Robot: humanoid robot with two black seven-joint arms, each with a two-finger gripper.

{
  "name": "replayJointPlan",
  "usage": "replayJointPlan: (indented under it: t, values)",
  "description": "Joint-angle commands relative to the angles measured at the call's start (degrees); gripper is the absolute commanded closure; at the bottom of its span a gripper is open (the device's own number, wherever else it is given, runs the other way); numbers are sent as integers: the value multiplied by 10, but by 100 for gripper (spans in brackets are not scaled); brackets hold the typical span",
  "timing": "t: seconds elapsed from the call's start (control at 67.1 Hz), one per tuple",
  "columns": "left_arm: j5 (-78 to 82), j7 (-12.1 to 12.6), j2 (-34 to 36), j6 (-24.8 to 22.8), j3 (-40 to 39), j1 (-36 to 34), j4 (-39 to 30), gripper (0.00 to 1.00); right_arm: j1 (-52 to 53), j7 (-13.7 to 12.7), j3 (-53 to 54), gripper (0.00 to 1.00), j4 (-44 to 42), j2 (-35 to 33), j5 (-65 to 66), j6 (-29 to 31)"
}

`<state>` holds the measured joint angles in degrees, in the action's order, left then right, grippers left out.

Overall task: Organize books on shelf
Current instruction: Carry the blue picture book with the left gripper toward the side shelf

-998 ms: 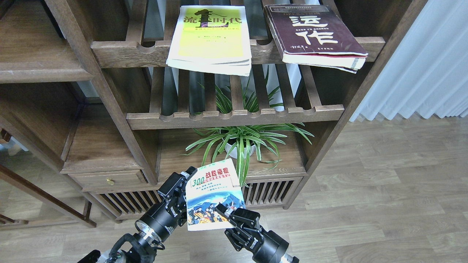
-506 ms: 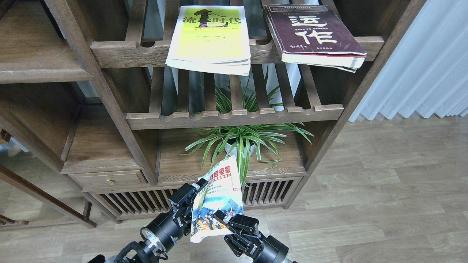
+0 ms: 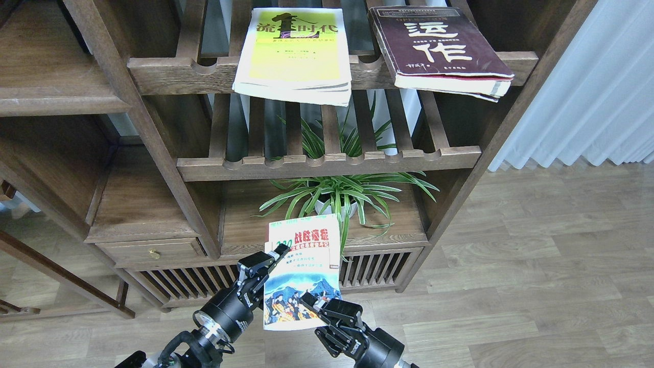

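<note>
"300" book: clamped by left hand and right hand at opposite edges, likely for steadying before shelving; yellow book, maroon book overhang rack.

1 head view, looking forward and down, close to shelving unit, floor beyond

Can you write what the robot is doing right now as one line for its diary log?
holding: 300 book | left pincer: shut on its left edge | right pincer: shut on its bottom edge | slatted rack: yellow book, maroon book
</note>
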<state>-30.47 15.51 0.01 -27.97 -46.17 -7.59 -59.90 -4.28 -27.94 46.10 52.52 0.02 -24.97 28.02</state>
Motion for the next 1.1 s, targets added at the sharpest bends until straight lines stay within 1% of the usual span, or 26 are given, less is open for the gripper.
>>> replayJointPlan:
  t: [0.0,0.164,0.223,0.328,0.402,0.417,0.447,0.581,0.76,0.938,1.087]
  values:
    - [0,3,0,0,1,2,-5,100,27,-1,-1,1,-44,0,48,0]
    - [1,7,0,0,3,4,-4,100,42,-1,6,0,-52,0,49,0]
    - [5,9,12,0,4,5,-4,100,44,-1,14,0,-54,0,50,0]
    - [10,26,52,0,6,5,-4,100,46,-1,22,0,-57,0,50,0]
    - [18,45,98,0,9,6,-5,100,50,-1,22,0,-59,0,51,0]
    - [24,55,128,0,9,7,-6,100,52,-1,22,0,-63,0,51,0]
    - [28,59,151,0,9,8,-7,100,54,-1,22,0,-66,0,51,0]
    - [30,61,245,0,9,13,-29,100,58,-1,22,0,-73,0,51,0]
    - [30,64,370,0,-2,26,-78,100,59,-1,22,0,-81,0,51,0]
    - [32,76,485,0,-19,28,-107,100,66,-1,22,0,-82,0,52,0]
    - [34,79,583,0,-41,27,-159,100,68,-1,20,0,-92,0,53,0]
